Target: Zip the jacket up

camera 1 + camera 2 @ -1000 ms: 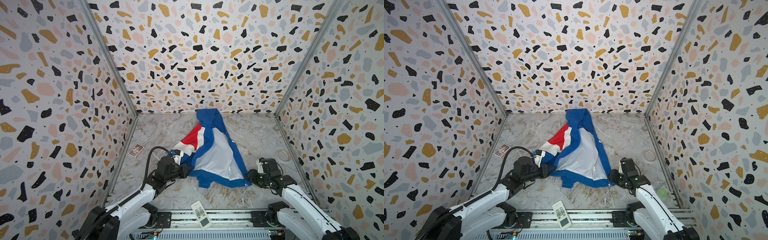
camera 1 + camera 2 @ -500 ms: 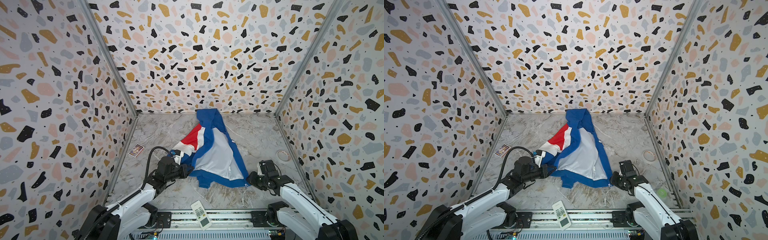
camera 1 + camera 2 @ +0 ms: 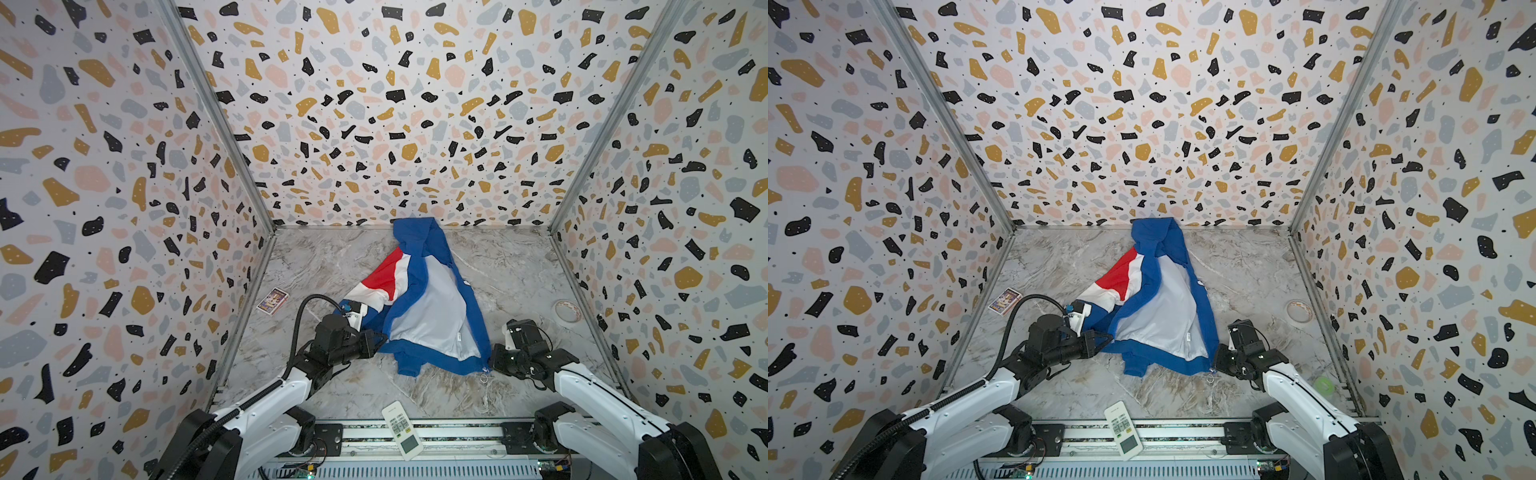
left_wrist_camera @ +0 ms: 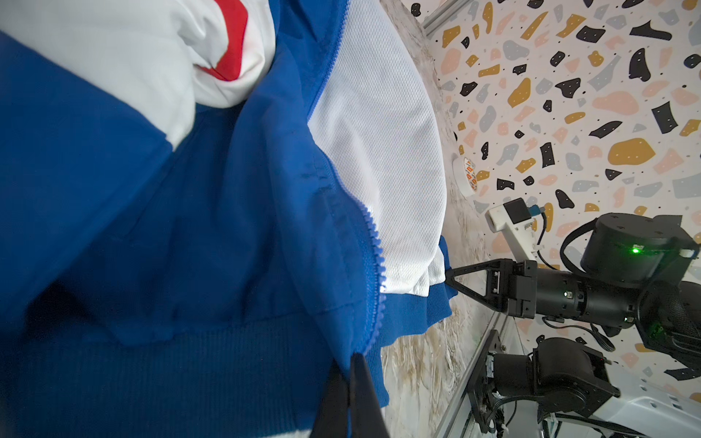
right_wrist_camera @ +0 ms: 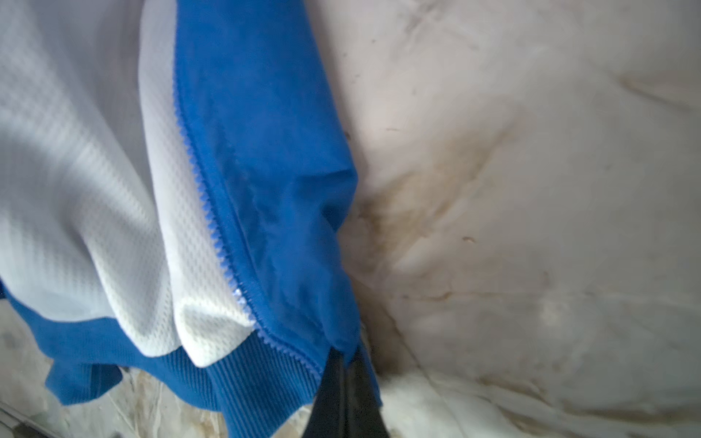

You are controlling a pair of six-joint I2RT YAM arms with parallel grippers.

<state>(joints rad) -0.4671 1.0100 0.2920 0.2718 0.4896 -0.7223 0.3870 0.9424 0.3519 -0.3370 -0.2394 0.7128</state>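
Note:
The blue jacket (image 3: 432, 307) (image 3: 1158, 307) lies unzipped on the marble floor, white mesh lining up, hood toward the back wall. My left gripper (image 3: 380, 343) (image 3: 1106, 338) (image 4: 351, 364) is shut on the jacket's (image 4: 189, 227) left front edge at the ribbed hem, right by the zipper teeth (image 4: 375, 265). My right gripper (image 3: 490, 359) (image 3: 1216, 360) (image 5: 343, 360) is shut on the jacket's (image 5: 246, 151) other front edge at the hem corner, beside its zipper teeth (image 5: 212, 227). A small metal zipper pull (image 3: 484, 377) (image 3: 1210, 377) hangs at that corner.
A white remote control (image 3: 402, 430) (image 3: 1123, 430) lies at the front rail. A card box (image 3: 272, 300) (image 3: 1005, 300) sits by the left wall, a tape roll (image 3: 567, 311) (image 3: 1298, 311) by the right wall. A small green object (image 3: 1323, 384) lies at the front right. Patterned walls enclose three sides.
My right gripper has edged in to the jacket's hem corner and shut on it. The left gripper keeps its grip and has not moved.

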